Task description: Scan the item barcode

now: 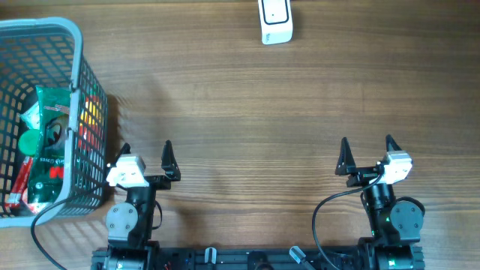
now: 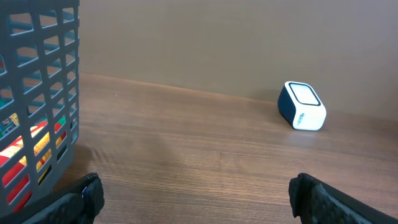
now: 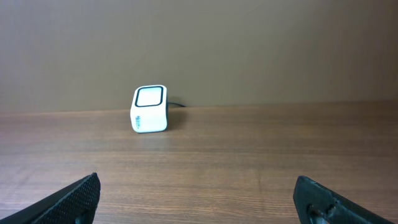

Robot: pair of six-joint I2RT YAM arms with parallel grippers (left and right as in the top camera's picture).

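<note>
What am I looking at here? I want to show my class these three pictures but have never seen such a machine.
These are two robot arms at a wooden table. One picture looks down from above; the other two come from cameras on each wrist. The left tool and right tool are two-fingered pinchers, both open and empty. A grey basket on the left holds packaged goods. The small white box at the far edge is a barcode scanner. Nothing is held yet.

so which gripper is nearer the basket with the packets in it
The left. The left gripper sits open right beside the grey basket, just off its near right corner. The right gripper, also open, is far across the table on the opposite side.
</note>
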